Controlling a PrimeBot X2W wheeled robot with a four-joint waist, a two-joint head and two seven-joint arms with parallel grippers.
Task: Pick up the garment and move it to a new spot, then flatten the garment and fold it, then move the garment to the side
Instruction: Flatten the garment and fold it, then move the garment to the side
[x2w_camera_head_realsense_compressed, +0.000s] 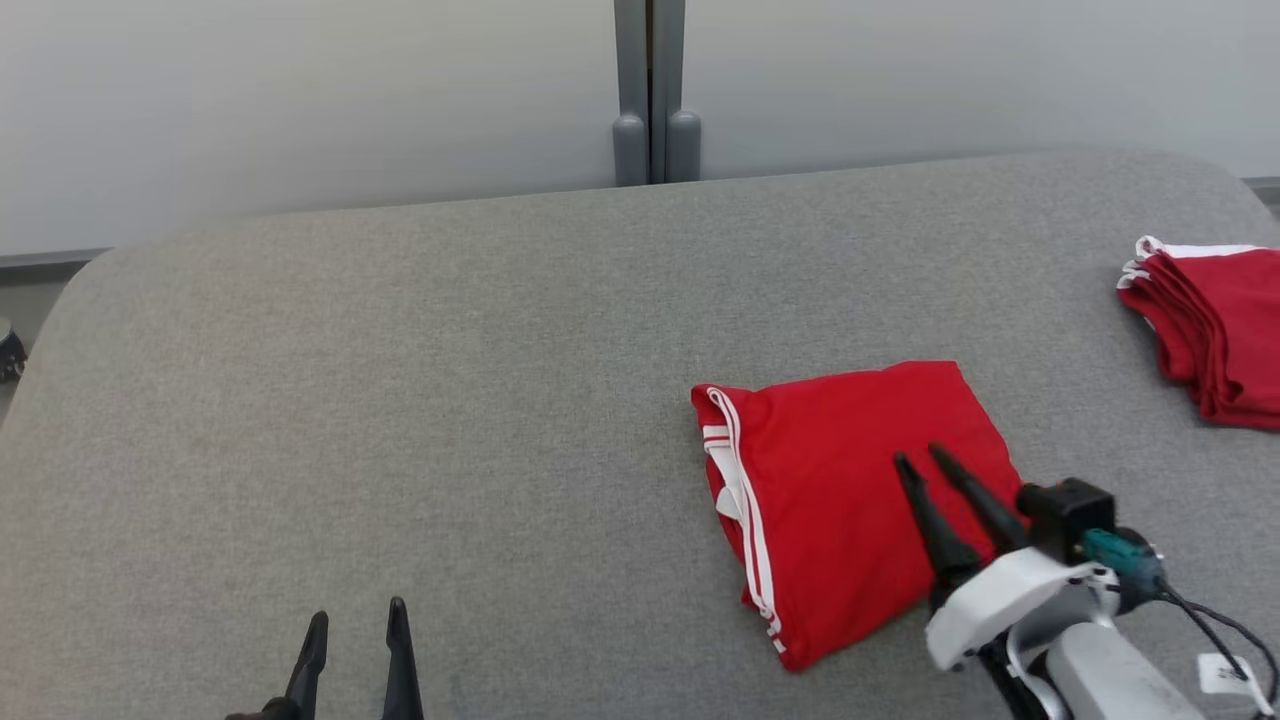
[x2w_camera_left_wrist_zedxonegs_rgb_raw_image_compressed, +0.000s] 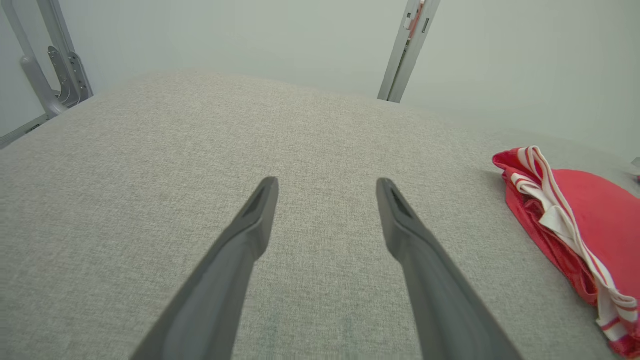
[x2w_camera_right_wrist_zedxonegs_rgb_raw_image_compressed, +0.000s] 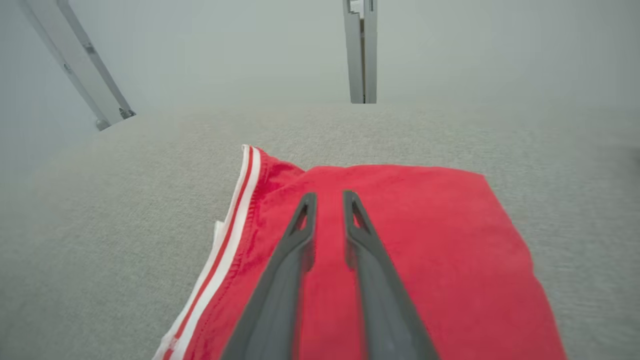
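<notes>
Left gripper, at the near edge of the table: fingers spread wide over bare grey fabric, holding nothing. Right gripper, reaching in from the near right corner: fingers a narrow gap apart, laid over the top of the garment with no cloth between them. Whether the tips press on the cloth cannot be told.

The garment, red with white stripes along its left edge, lies folded into a rough square right of the table's middle, nearer the near edge than the far one. A stack of similar red garments sits at the right edge, well apart from it.

Handling (judged): light, soft and limp. The layers are likely to slide apart or unfold if only the top one is pinched. A hold that takes in every layer at a folded edge, or fingers slid beneath the bundle, should keep the fold intact. The plush table cover may drag on the cloth.

Writing: none legible on the garment. A small white tag hangs by the right wrist's cable, and its print is too small to read.
</notes>
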